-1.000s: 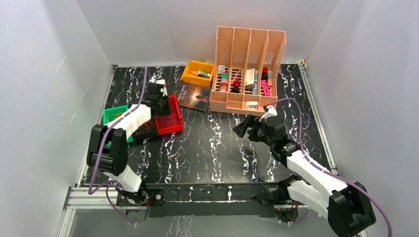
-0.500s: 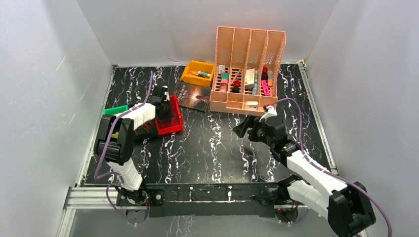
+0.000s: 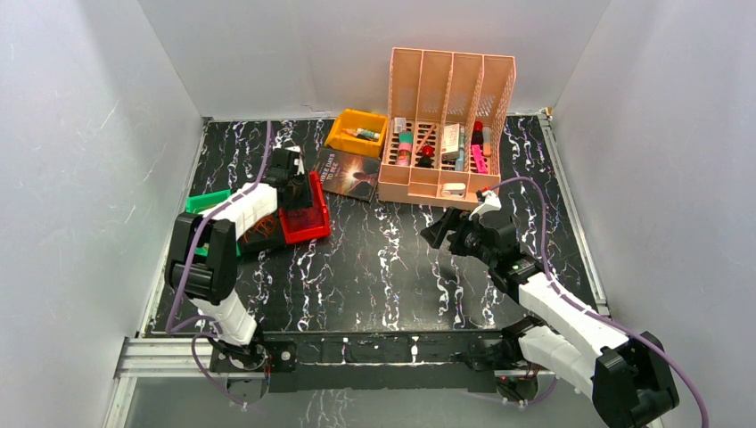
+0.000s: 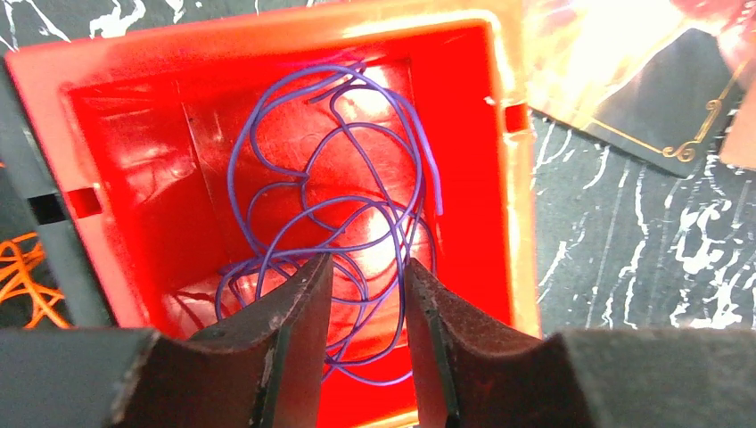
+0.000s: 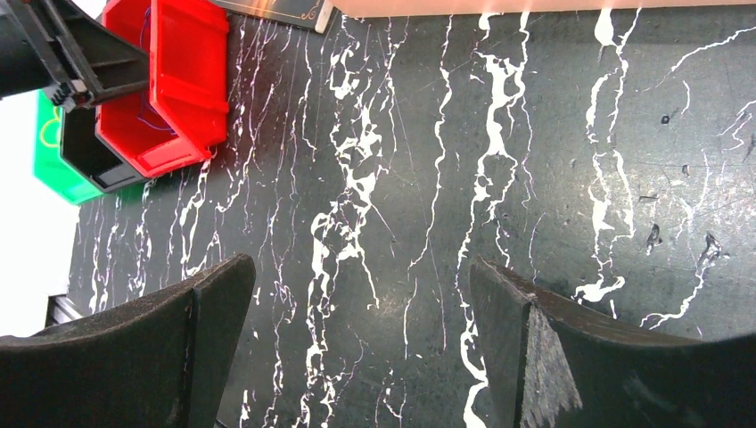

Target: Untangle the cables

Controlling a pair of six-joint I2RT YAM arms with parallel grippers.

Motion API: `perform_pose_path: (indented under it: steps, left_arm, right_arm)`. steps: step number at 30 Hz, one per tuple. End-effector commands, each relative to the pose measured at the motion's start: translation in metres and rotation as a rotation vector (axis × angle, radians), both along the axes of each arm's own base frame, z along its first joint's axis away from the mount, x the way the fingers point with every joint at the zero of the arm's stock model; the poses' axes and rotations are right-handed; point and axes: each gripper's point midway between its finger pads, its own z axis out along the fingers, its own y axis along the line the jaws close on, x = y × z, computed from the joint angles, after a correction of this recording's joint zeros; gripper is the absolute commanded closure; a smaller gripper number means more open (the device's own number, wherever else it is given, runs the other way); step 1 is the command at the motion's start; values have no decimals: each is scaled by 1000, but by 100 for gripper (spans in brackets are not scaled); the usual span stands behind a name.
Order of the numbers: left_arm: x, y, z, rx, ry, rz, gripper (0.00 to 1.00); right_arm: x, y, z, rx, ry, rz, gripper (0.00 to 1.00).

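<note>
Left end effector (image 4: 367,267): jaws parted to a narrow slot and pointing down into the red bin (image 4: 510,223). Strands of the purple cable (image 4: 332,178) cross the slot below the fingertips (image 4: 312,294). Whether any strand is pinched cannot be told, though the gap looks too open for so fine a wire.

The purple cable lies as a loose coil on the bin floor, straight ahead of and beneath these jaws. Its long axis runs from the fingertips toward the bin's far wall. The bin stands left of the worktop's centre, just beside a book (image 4: 642,98).

An orange cable (image 4: 18,272) lies outside the bin, on its left, beyond a dark bin wall.

Right end effector (image 5: 357,276): jaws wide, nothing between them, over bare worktop right of centre, well apart from the bin.

The left arm is judged much the nearer to the cables.
</note>
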Motion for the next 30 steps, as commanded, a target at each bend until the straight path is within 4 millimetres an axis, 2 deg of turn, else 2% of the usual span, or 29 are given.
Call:
perform_pose_path:
  steps: [1, 9, 15, 22, 30]
  left_arm:
    - [11, 1, 52, -7, -110, -10, 64]
    - [9, 9, 82, 20, -160, 2, 54]
    - [5, 13, 96, 31, -188, 2, 48]
    - [2, 8, 88, 16, -164, -20, 42]
    - [1, 9, 103, 13, -187, -26, 40]
  right_arm:
    - [7, 1, 15, 10, -53, -5, 2]
    - [7, 0, 15, 9, -54, -13, 2]
    - [8, -1, 17, 6, -56, -20, 2]
    - [7, -1, 18, 6, -56, -18, 2]
    - [6, -3, 19, 7, -57, -25, 2]
